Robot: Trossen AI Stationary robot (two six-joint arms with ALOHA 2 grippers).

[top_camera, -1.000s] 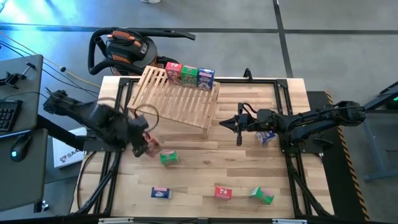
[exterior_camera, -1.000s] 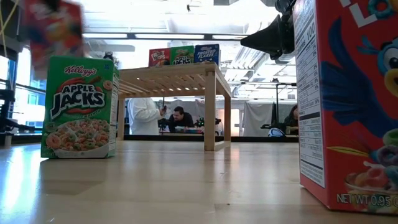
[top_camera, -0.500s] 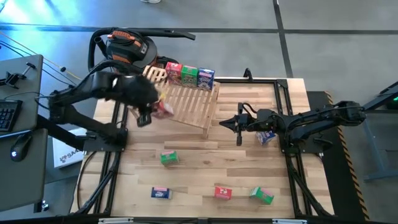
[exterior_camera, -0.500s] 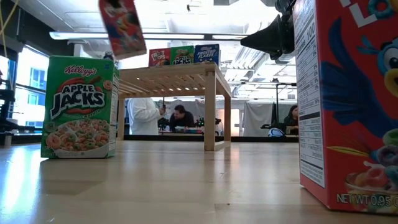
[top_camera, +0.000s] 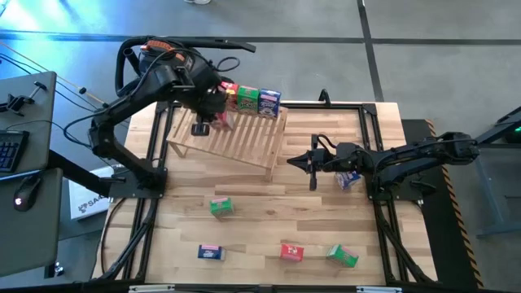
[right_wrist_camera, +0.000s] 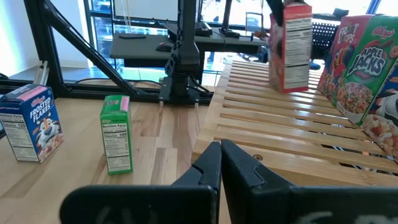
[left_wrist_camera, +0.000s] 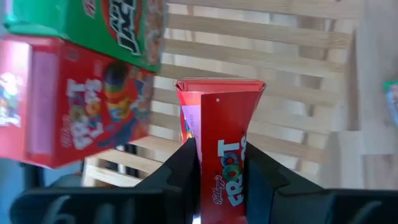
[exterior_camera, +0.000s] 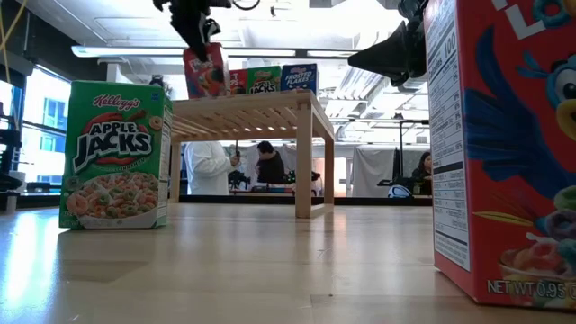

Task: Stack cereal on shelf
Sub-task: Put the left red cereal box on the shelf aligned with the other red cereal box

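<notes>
While the right gripper (top_camera: 313, 165) is idling pinched together mid-table, the left gripper (top_camera: 213, 110) is gripping a red cereal box (left_wrist_camera: 219, 149) over the shelf (top_camera: 244, 138), beside shelved boxes (top_camera: 248, 99).

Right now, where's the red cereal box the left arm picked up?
The red cereal box is clamped in the left gripper above the shelf, toward its far left part in the high view, just in front of the row of three boxes already standing there.
</notes>
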